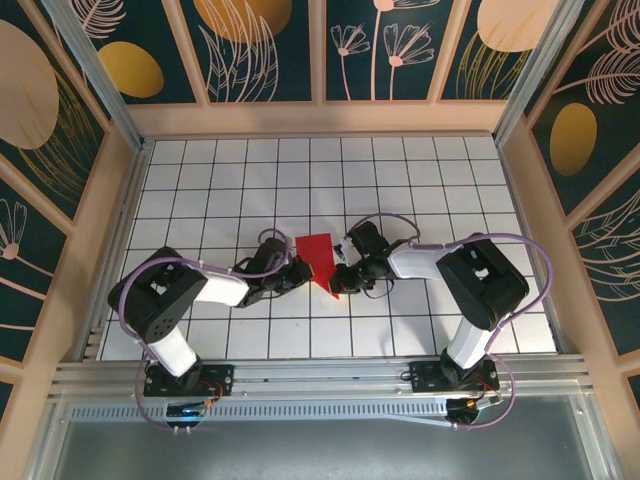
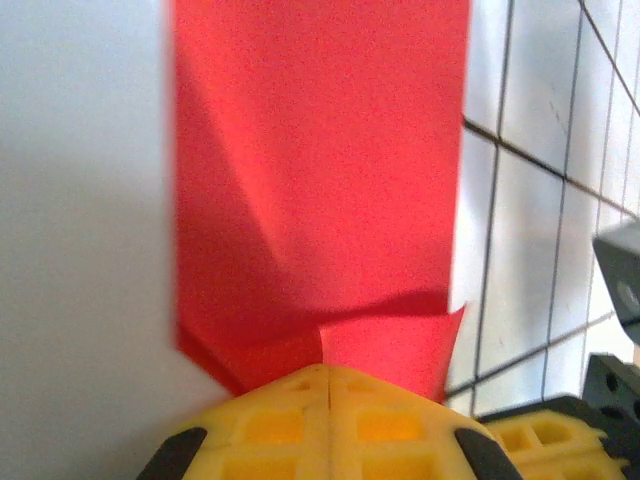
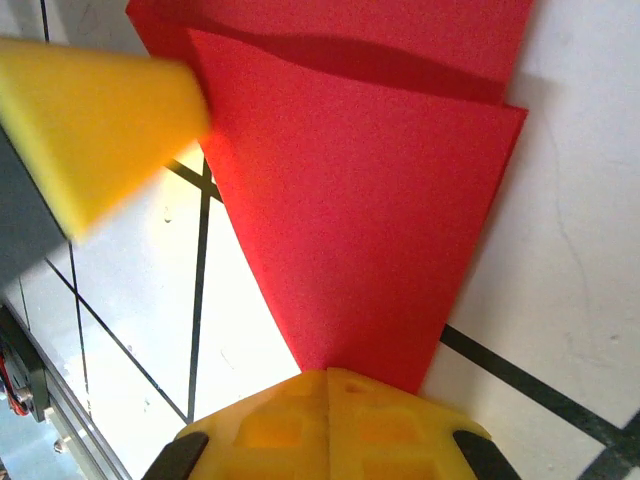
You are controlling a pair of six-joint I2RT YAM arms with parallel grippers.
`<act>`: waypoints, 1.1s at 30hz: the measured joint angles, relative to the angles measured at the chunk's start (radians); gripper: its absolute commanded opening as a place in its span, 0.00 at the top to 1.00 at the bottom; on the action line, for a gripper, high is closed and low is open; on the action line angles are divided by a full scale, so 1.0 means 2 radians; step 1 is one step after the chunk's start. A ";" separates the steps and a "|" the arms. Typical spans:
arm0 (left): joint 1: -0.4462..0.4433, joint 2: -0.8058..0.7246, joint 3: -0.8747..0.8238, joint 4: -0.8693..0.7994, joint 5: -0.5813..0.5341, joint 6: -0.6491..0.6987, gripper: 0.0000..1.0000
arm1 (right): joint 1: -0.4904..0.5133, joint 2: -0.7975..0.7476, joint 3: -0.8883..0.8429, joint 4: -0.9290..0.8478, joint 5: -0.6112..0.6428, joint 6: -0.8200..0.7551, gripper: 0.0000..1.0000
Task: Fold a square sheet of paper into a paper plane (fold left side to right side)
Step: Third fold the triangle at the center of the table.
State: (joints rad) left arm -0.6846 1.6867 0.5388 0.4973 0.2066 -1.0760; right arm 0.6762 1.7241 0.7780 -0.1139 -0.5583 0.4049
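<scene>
centrally on the bench (image 1: 420, 180), the square sheet of paper (image 1: 317, 252) lies part-folded.
likely light, limp, crease-prone, best taken at corners: my right fingers (image 3: 380, 420) pinch a raised corner; my left fingers (image 2: 280, 420), clenched, touch its edge.

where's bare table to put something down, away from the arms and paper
Free: the far tile rows between back wall and red paper, plus both side strips. Crowded: centre, where left gripper touches and right gripper pinches it.

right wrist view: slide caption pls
Closed right tool at the tip of a raised red paper flap on the grid table
</scene>
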 measured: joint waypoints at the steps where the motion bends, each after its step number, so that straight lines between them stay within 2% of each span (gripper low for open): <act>1: 0.009 -0.005 -0.002 -0.006 -0.004 0.005 1.00 | 0.000 0.000 0.000 0.000 0.000 0.000 1.00; 15: 0.059 -0.027 0.001 -0.057 -0.023 0.057 1.00 | 0.000 0.000 0.000 0.000 0.000 -0.002 1.00; 21: 0.072 -0.075 0.000 -0.092 -0.040 0.086 1.00 | 0.001 0.000 0.000 0.000 0.000 -0.001 1.00; 26: 0.048 -0.097 0.002 -0.078 -0.011 0.109 1.00 | 0.001 0.000 0.000 0.000 0.000 -0.001 1.00; 33: -0.012 -0.034 0.042 -0.070 0.020 0.113 1.00 | 0.001 -0.001 0.000 0.000 0.000 -0.001 1.00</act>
State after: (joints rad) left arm -0.7082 1.6196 0.6220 0.3569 0.2470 -0.8490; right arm 0.6781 1.7229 0.7784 -0.1135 -0.5579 0.4026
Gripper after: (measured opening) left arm 0.043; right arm 0.049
